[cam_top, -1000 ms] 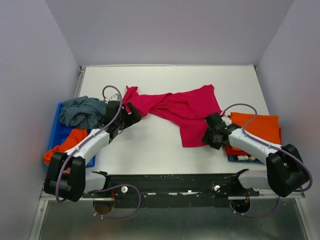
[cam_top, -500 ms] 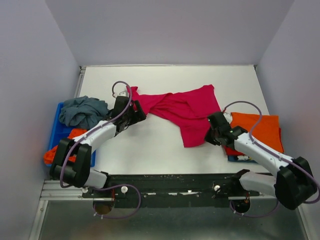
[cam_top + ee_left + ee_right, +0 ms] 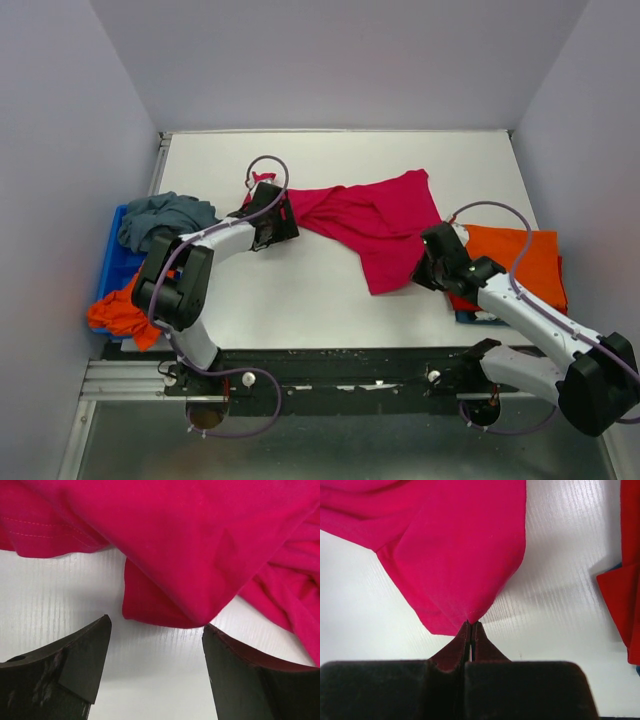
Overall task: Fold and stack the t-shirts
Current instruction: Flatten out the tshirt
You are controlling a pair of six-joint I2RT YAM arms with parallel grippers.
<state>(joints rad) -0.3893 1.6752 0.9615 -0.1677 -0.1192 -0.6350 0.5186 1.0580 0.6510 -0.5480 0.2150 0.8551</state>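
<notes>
A crumpled pink t-shirt (image 3: 370, 215) lies across the middle of the table. My left gripper (image 3: 283, 228) is at the shirt's left end. In the left wrist view the gripper (image 3: 156, 630) stands open, and a fold of the pink t-shirt (image 3: 190, 545) lies just ahead of the fingertips. My right gripper (image 3: 425, 270) is at the shirt's near right corner. In the right wrist view the gripper (image 3: 471, 623) is shut, pinching the hem corner of the pink t-shirt (image 3: 455, 545). A folded orange t-shirt (image 3: 520, 255) lies at the right.
A blue bin (image 3: 112, 262) at the left edge holds a grey t-shirt (image 3: 165, 220) and an orange t-shirt (image 3: 120, 305) that spills over its near side. The folded orange t-shirt (image 3: 625, 600) lies close to the right of my right gripper. White walls enclose the table.
My left arm has swung right and farther back, up to the pink shirt's left end. My right gripper has shut on the shirt's hem corner.
</notes>
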